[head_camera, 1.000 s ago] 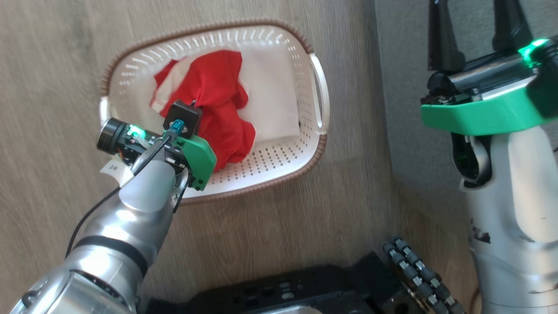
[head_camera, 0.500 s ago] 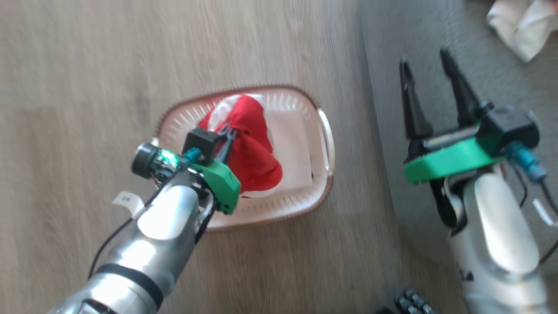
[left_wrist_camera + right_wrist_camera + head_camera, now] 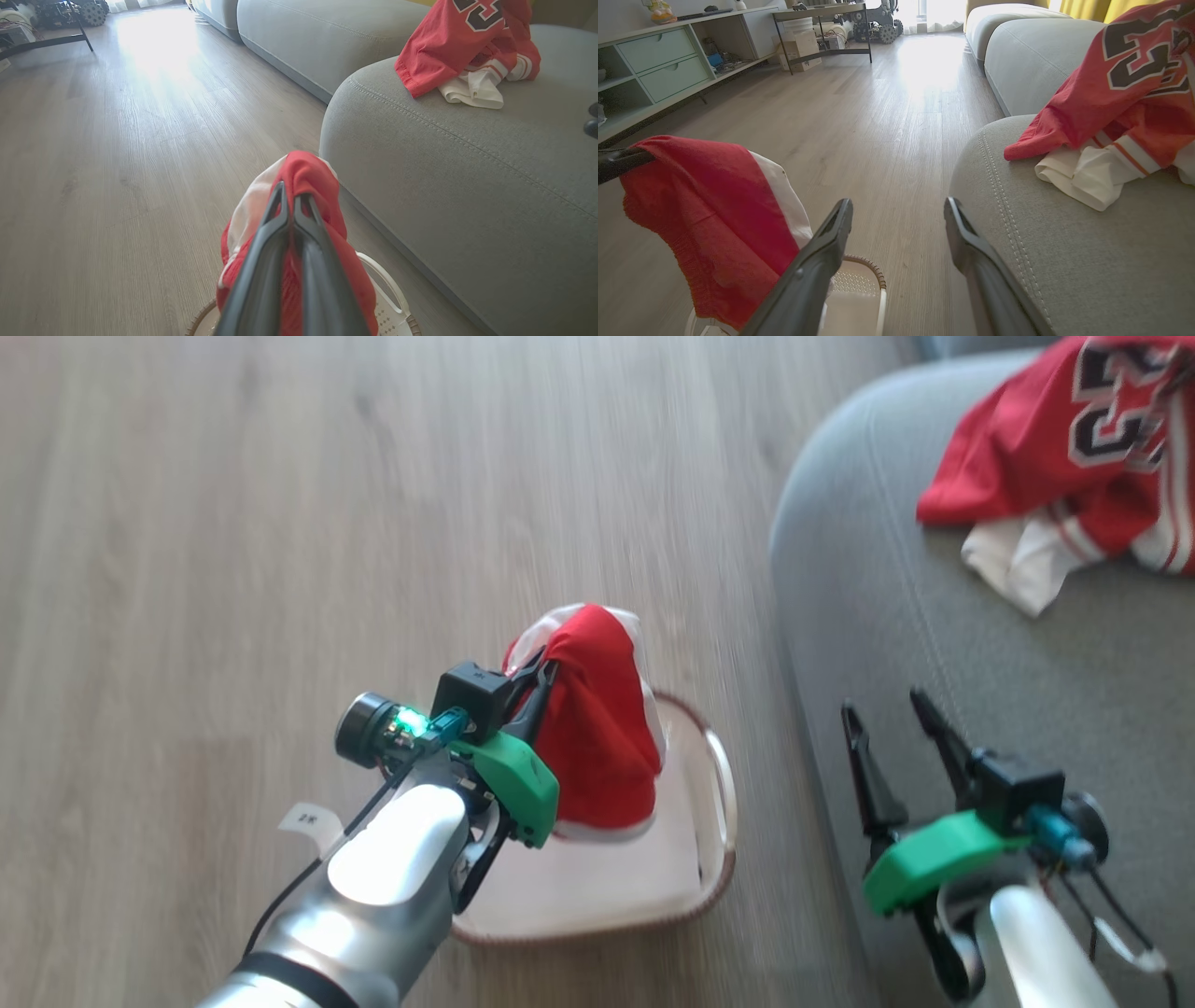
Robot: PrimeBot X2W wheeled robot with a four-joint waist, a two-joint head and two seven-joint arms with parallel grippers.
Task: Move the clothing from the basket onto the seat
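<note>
Left claw (image 3: 290, 195) fingers are squeezed shut on a red garment (image 3: 597, 737), which is held up in the air right over the basket (image 3: 579, 896). The right claw (image 3: 883, 705) is spread wide with nothing in it, by the rounded edge of the seat (image 3: 934, 616). One part of the job looks done: a numbered jersey (image 3: 1036, 457) is already lying on top of the seat, a little way in from that edge, with a bit of white cloth (image 3: 1013, 555) poking out under it. The held garment is not yet on the seat, so it is left to be carried across and let go. The basket's white bottom is seen bare below it, so this may be the last piece. The garment looks soft and floppy, knitted with tiny holes, red with a white stripe. The basket is oval, made of hard white plastic dotted with holes, with a brown woven-look rim, and is set on the pale wooden floor (image 3: 280, 523) just beside the seat. The seat is puffy grey cloth, marked by two rows of stitches.
</note>
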